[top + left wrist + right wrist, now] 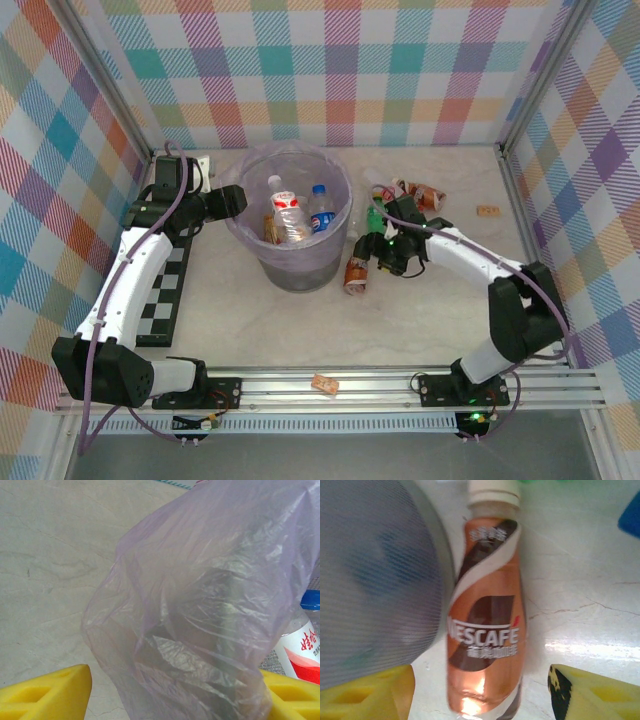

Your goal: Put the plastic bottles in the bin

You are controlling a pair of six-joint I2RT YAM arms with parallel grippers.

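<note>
Beside the bin (296,272), right tool (480,670) spread astride a brown bottle (487,620) (seemingly untouched); left tool (172,676) spread around the liner (210,580).

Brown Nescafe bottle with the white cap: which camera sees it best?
Right wrist: the brown plastic Nescafe bottle lies big and close, label readable. The top view shows it tiny beside the round grey bin.
</note>
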